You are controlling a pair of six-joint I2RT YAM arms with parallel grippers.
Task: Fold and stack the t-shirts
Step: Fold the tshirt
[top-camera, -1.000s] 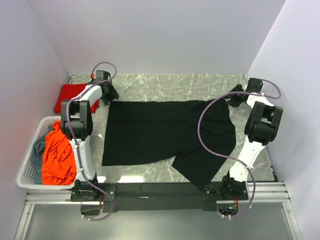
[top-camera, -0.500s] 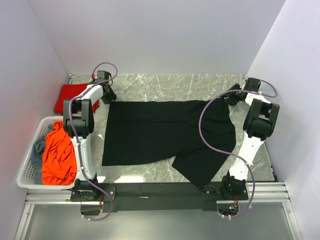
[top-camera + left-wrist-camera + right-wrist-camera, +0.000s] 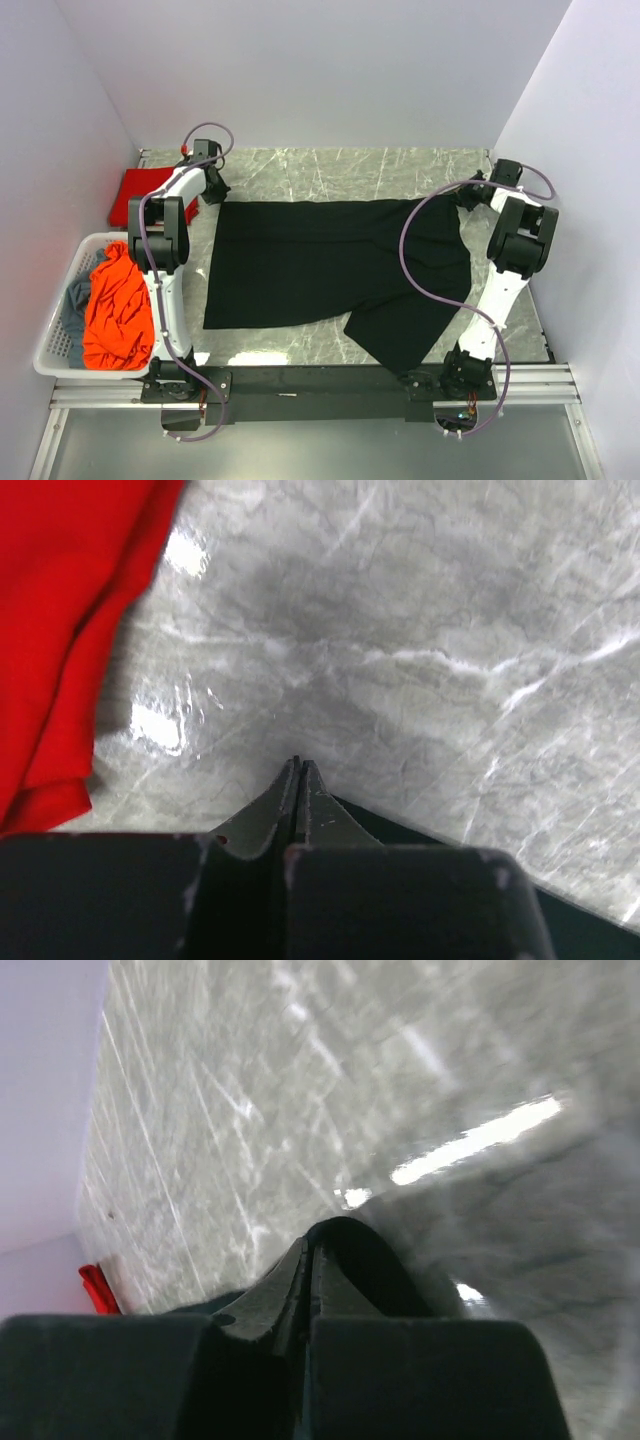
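Observation:
The large black t-shirt (image 3: 320,265) lies spread on the marble table, its right side bunched and hanging toward the near edge. My left gripper (image 3: 215,192) sits at its far left corner with the jaws pressed together (image 3: 298,765), and black cloth (image 3: 420,840) runs out from under them. At the far right corner my right gripper (image 3: 463,197) is shut (image 3: 310,1245), with a fold of black cloth (image 3: 378,1260) humped up against its fingertip. A bright red t-shirt (image 3: 140,192) (image 3: 70,610) lies folded at the far left. An orange-red one (image 3: 115,305) and a grey-blue one (image 3: 72,298) fill the basket.
The white perforated basket (image 3: 58,352) stands at the near left by the left arm's base. Side walls close in left and right, a back wall behind. Bare marble (image 3: 350,165) shows beyond the black shirt. A purple cable (image 3: 405,250) loops over the shirt's right half.
Both grippers have closed at the black shirt's far corners. The left gripper has shifted slightly toward the back left, and the right arm has drawn in a little.

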